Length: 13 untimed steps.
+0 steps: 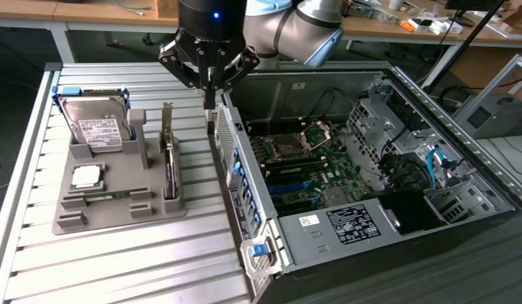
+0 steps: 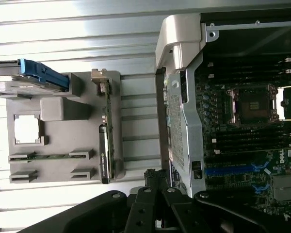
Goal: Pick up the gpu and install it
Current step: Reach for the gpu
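The gpu [image 1: 169,158] stands on its edge in a slot of the grey holder tray [image 1: 117,218], its silvery bracket end pointing up and away. The wrist view shows the gpu [image 2: 106,141] as a thin dark card along the grey holder tray [image 2: 58,145]. My gripper [image 1: 212,106] hangs over the rear wall of the open computer case [image 1: 244,183], to the exterior view's right of the gpu and apart from it. Its fingers are shut with nothing between them. In the wrist view, my gripper [image 2: 156,177] sits beside the case's metal rear panel [image 2: 182,121].
The holder also carries a hard drive [image 1: 96,126] with a white label, a square processor [image 1: 86,176] and a green memory stick [image 1: 109,196]. Inside the case lie the motherboard [image 1: 303,171], its blue slots [image 2: 233,170] and cables. Ribbed metal table [image 1: 117,272] surrounds the tray.
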Tool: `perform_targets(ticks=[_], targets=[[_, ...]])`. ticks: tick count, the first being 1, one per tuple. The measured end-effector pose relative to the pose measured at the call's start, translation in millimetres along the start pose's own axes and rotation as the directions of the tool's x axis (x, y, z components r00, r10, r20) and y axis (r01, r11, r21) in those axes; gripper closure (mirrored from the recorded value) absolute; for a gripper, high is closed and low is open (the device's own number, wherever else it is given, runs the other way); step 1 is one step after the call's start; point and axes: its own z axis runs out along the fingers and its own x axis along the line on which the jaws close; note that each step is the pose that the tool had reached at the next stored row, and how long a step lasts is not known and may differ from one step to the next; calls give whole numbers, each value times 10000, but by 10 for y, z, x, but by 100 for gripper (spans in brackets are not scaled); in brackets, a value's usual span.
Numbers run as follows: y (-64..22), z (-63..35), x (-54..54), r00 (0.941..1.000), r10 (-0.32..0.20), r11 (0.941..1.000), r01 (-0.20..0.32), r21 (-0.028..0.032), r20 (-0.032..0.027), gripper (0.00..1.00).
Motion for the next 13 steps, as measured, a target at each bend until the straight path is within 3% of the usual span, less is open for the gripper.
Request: perform_targets(ticks=[13], targets=[[-10, -4, 132, 10000, 0, 10000, 0, 0, 0, 89]])
